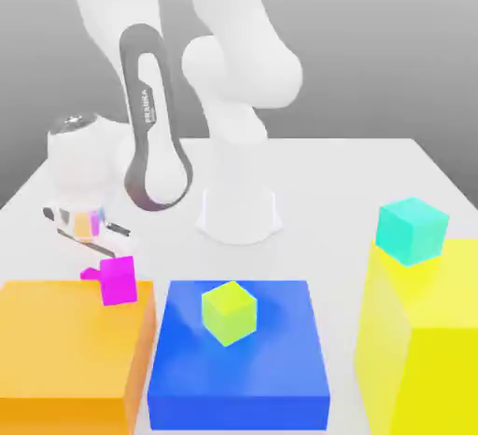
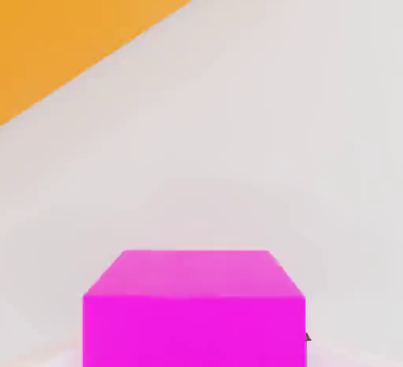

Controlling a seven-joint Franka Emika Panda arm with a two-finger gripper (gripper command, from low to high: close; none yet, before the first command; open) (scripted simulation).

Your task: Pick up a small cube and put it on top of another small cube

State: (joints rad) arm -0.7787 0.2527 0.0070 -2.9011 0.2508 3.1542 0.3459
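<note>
Nearest the exterior camera, along the front, stand three big blocks: an orange block at the exterior view's left, a blue block in the middle with a lime-green cube on top, and a tall yellow block at the right with a teal cube resting on its upper step. Starting from the left, the gripper hangs low over the white table just behind the orange block's far edge, and a small magenta cube sits just in front of it, at the block's back corner; a sliver of magenta beside it, directly under the jaws, may be the second small cube, though it is too hidden to be sure. The jaws have closed, and the hand view shows a magenta cube right at the fingertips with bare table and the orange block's edge beyond, so the cube is probably pinched, but the contact itself is not visible. By my reading the task is at its start: a cube is grasped or about to be, nothing is lifted and nothing is stacked. Lifting, carrying over the other cube and setting down are all left. Room is tight in front, where the orange wall stands close; toward the right, the table between the arm's base and the blue block is open, and straight up looks free.
</note>
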